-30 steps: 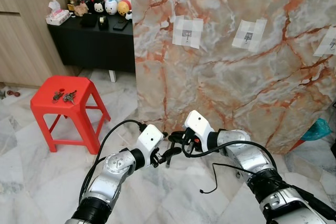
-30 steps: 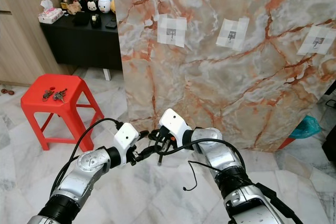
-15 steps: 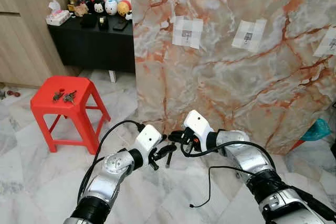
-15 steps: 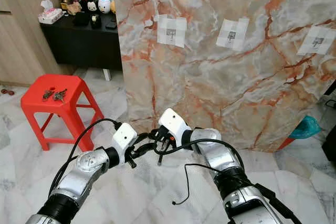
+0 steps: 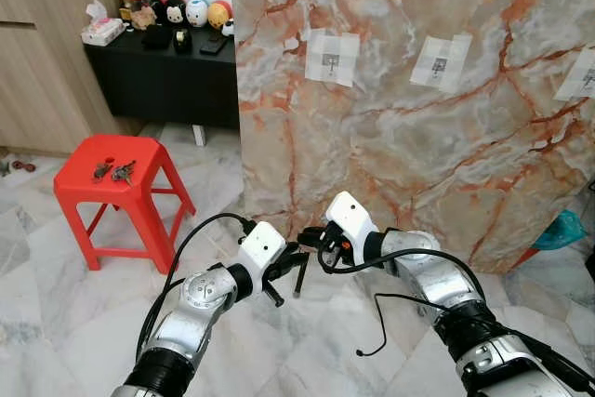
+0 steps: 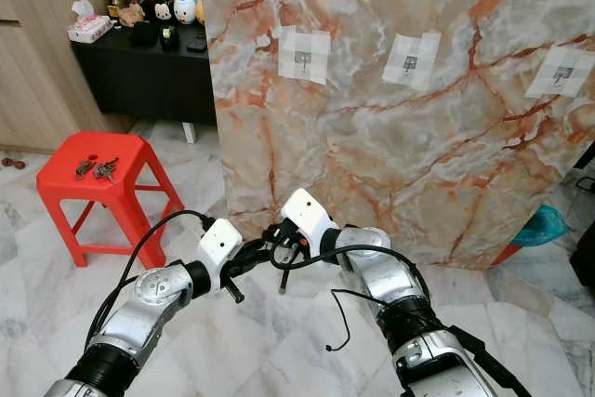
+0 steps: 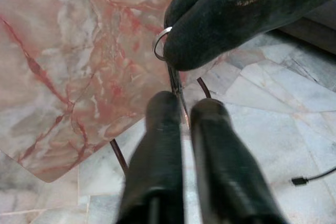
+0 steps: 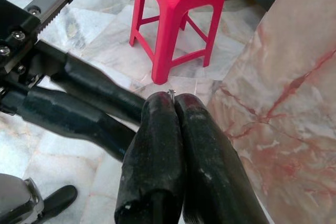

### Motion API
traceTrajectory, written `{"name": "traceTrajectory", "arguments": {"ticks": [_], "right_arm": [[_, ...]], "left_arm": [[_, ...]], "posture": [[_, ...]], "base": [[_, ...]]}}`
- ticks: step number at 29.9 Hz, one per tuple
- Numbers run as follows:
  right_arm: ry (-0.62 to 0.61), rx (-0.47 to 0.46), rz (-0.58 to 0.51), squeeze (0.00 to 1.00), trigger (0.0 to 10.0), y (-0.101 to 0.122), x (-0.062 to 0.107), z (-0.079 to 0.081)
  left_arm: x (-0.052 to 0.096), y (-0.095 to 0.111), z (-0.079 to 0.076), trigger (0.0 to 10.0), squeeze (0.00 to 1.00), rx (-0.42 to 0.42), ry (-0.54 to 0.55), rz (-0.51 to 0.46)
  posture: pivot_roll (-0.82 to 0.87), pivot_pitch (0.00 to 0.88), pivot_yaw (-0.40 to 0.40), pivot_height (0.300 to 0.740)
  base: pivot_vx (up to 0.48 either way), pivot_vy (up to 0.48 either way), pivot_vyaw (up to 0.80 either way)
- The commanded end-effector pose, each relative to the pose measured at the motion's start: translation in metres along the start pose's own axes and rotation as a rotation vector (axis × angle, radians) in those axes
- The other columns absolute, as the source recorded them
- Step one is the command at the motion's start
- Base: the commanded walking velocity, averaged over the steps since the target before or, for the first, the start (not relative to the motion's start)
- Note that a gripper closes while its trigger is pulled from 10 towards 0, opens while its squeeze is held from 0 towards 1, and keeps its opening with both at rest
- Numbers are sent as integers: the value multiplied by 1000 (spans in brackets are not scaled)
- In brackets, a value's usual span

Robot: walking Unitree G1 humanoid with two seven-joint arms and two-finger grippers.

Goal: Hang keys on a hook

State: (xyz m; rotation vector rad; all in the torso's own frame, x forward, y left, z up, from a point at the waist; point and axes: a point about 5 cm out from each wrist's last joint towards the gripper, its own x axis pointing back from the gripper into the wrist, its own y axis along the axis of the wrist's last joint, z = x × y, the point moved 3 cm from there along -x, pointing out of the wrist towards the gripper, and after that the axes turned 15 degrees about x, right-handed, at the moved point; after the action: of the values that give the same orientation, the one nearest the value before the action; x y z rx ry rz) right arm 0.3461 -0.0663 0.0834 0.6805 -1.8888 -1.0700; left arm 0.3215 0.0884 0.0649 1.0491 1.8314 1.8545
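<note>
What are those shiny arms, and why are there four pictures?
They belong to a walking robot. Two pictures come from the cameras in its head, looking down at its own arms. The other two come from small cameras on its wrists, looking along its black fingers. The right gripper is pinched shut on a key, holding it by its ring so it dangles. The left gripper is right up against the dangling key. In front stands a big marble slab with little hooks on white patches, where the key should go. More keys lie on the red stool to the robot's left.
</note>
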Motion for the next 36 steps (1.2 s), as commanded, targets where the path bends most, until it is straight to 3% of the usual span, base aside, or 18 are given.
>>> {"name": "traceTrajectory", "arguments": {"ticks": [1, 19, 20, 21, 22, 25, 26, 27, 28, 30, 31, 36], "right_arm": [[-19, -12, -12, 0, 10000, 4, 1, -6], [-17, -21, -18, 0, 10000, 5, 0, -4], [-17, -22, -18, 0, 10000, 5, 0, -4], [-17, -23, -17, 0, 10000, 5, 0, -4], [-18, -24, -16, 0, 10000, 4, 0, -4], [-15, -25, -16, 0, 10000, 4, 0, -4], [-13, -25, -17, 0, 10000, 4, 0, -3], [-12, -24, -17, 0, 10000, 4, 0, -3], [-12, -24, -16, 0, 10000, 4, 0, -4], [-14, -22, -16, 0, 10000, 5, 0, -4], [-13, -21, -16, 0, 10000, 5, 0, -4], [-9, -19, -17, 0, 10000, 5, -1, -3]], "left_arm": [[-1, -3, 0, 0, 0, -10, -1, 21], [-1, 2, 2, 0, 0, -16, 13, -10], [-2, 2, 3, 6980, 0, -35, 25, -2], [-2, 2, 4, 6980, 0, -47, 34, 2], [-2, 2, 5, 10000, 0, -54, 40, 4], [-2, 4, 6, 10000, 0, -54, 47, -6], [-2, 4, 7, 10000, 812, -54, 48, -7], [-2, 4, 7, 10000, 812, -55, 48, -6], [-2, 3, 8, 10000, 1000, -53, 49, -2], [-2, 2, 8, 10000, 1000, -48, 52, 3], [-2, 2, 8, 10000, 0, -48, 53, 4], [-2, 0, 10, 10000, 0, -42, 63, 9]], "posture": [[24, 0, -106, 740], [23, 0, -105, 740], [24, 0, -105, 740], [24, 0, -105, 740], [24, 0, -105, 740], [27, 0, -108, 740], [27, 0, -108, 740], [27, 0, -108, 740], [26, 0, -110, 740], [26, 0, -111, 740], [25, 0, -113, 740], [26, 0, -114, 740]], "base": [[0, 0, 0], [0, 0, 0], [0, 0, 0], [0, 0, 0], [0, 0, 0], [0, 0, 0], [0, 0, 0], [0, 0, 0], [0, 0, 0], [0, 0, 0], [0, 0, 0], [0, 0, 0]]}}
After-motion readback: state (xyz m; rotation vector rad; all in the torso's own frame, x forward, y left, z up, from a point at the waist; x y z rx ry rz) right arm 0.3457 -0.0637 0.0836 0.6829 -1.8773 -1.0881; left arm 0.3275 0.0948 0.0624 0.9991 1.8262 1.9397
